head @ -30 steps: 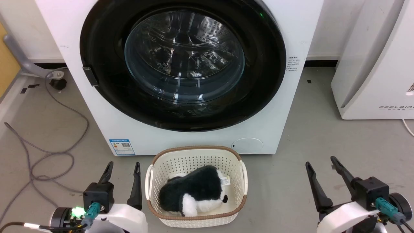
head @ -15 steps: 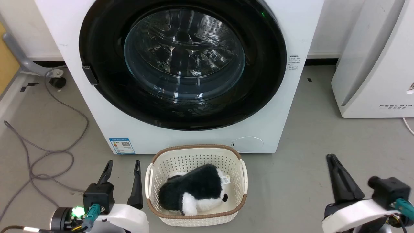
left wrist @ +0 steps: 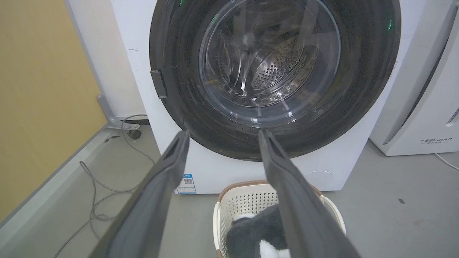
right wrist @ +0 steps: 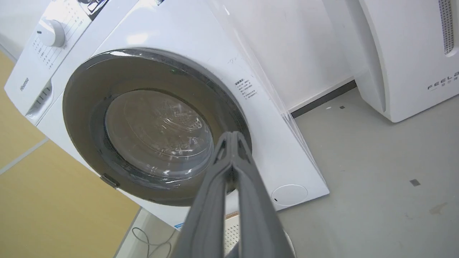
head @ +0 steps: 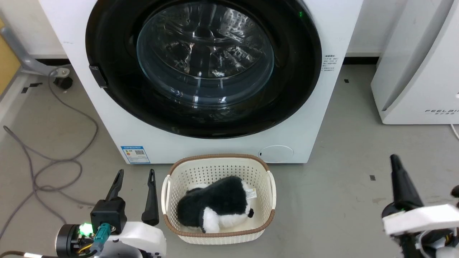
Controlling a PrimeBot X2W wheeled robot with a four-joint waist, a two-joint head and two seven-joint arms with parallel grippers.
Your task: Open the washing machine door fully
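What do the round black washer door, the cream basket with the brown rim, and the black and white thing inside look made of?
Round black washing machine door: glossy plastic ring, probably, around clear glass; reflections and the drum seen through it. Cream perforated basket: matte moulded plastic, from its even holes. Black-and-white toy: soft plush, from its fuzzy pile.

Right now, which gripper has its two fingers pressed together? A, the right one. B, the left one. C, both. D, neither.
A: in the right wrist view the right gripper has its fingers meeting at the tips, while in the left wrist view the left gripper has its fingers spread well apart.
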